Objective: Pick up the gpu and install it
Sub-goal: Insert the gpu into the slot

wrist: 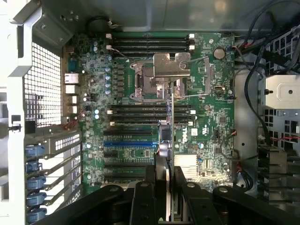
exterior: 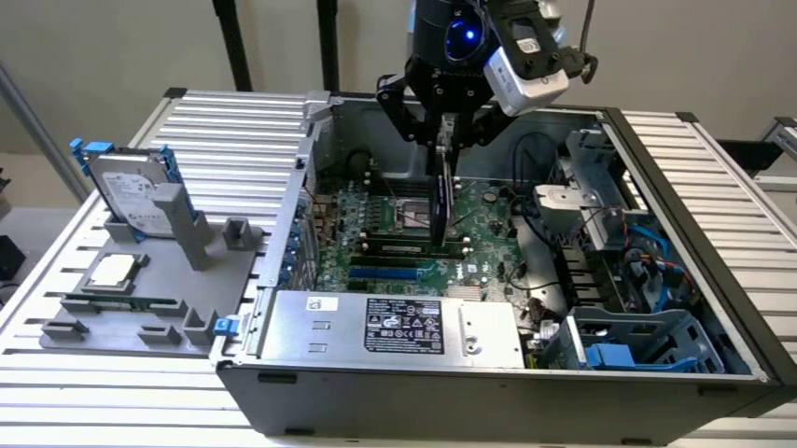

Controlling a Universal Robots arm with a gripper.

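Claw [exterior: 446,140] grips the gpu [exterior: 441,201], which hangs edge-down beneath it, seemingly just above the motherboard [exterior: 483,213].

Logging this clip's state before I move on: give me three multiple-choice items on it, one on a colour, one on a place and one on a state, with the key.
1. What colour are the rails of the hard drive? A: red. B: yellow. C: blue.
2. Where is the gpu? A: lying on the hard drive. B: held on edge over the motherboard. C: lying on the floor.
3. How is the end effector? A: shut on the gpu. B: open and bare. C: shut on the hard drive.
Key: 1 C, blue shows at the drive's edges. 2 B, the card hangs over the green board. 3 A, it clamps the card's top edge.
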